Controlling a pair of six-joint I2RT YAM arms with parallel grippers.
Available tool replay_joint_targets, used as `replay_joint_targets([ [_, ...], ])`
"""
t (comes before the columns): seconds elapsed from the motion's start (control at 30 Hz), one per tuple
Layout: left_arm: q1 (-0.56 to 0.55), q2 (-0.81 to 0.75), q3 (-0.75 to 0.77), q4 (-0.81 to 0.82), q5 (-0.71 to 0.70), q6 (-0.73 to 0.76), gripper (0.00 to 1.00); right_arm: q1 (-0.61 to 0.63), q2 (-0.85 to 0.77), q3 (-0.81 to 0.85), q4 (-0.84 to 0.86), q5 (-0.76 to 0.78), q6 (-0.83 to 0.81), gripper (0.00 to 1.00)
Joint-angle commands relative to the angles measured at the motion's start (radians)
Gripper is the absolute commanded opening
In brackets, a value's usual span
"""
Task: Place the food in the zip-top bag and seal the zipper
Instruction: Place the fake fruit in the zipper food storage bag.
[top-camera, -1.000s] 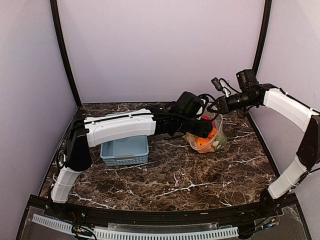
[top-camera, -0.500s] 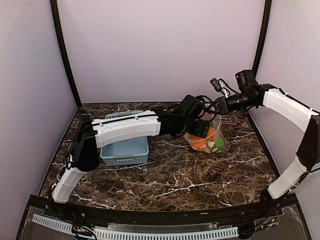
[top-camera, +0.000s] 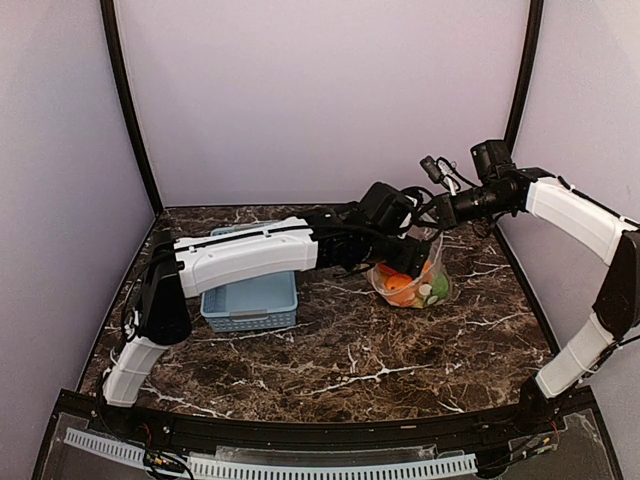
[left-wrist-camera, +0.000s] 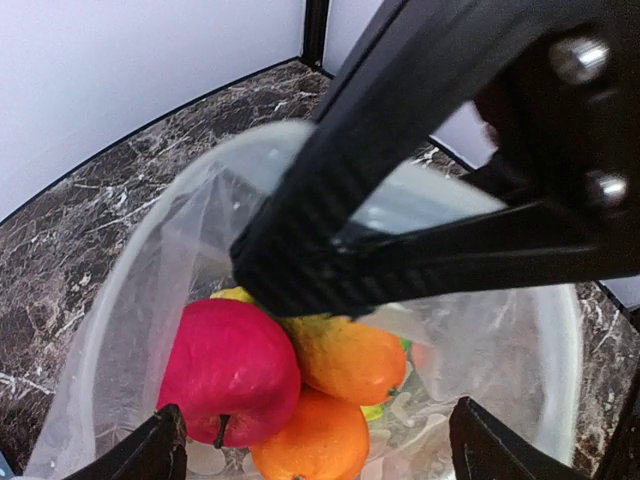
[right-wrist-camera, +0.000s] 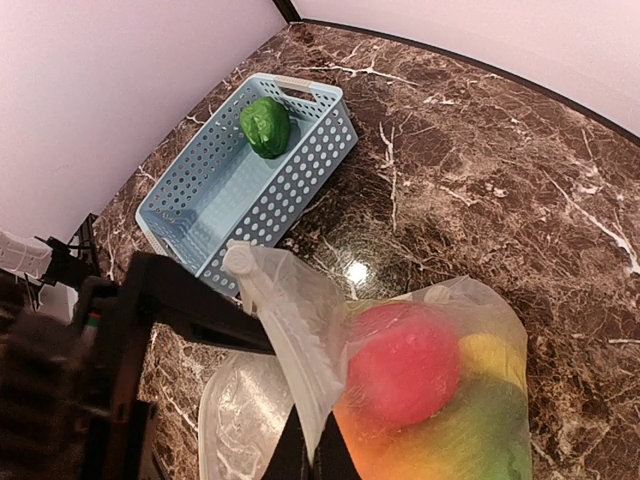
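— Hovering wide open and empty, your left gripper (left-wrist-camera: 322, 445) sits over the zip-top bag (top-camera: 420, 290) at two o'clock.
— Your right gripper (top-camera: 432, 216)?
— Clamped on the bag's rim; green pepper (right-wrist-camera: 265, 125) lies in the basket (right-wrist-camera: 200, 205), nine o'clock.

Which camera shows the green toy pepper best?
The right wrist view: the green toy pepper lies unobstructed in the light-blue slotted basket. Neither the top view nor the left wrist view shows it.

basket (top-camera: 250, 302): your left arm (top-camera: 245, 255) is hiding its back half.
zip-top bag (right-wrist-camera: 300, 340): the right wrist view's bottom edge is cutting it off.
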Motion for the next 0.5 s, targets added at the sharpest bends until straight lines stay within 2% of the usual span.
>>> replay_joint_targets([
  [0.0, -0.018, -0.150, -0.027, -0.001, 0.031, 0.025, 0.90, 0.006, 0.006, 0.012, 0.034, 0.010, -0.014, 0.00],
  [0.17, -0.018, -0.248, -0.142, -0.002, 0.082, 0.051, 0.89, 0.007, -0.008, -0.006, 0.043, 0.032, -0.024, 0.00],
  [0.33, -0.018, -0.429, -0.435, 0.146, 0.191, 0.104, 0.88, 0.007, -0.019, -0.029, 0.056, 0.049, -0.029, 0.00],
  [0.47, -0.017, -0.565, -0.616, 0.197, 0.144, 0.139, 0.88, 0.006, -0.017, -0.029, 0.057, 0.054, -0.035, 0.00],
])
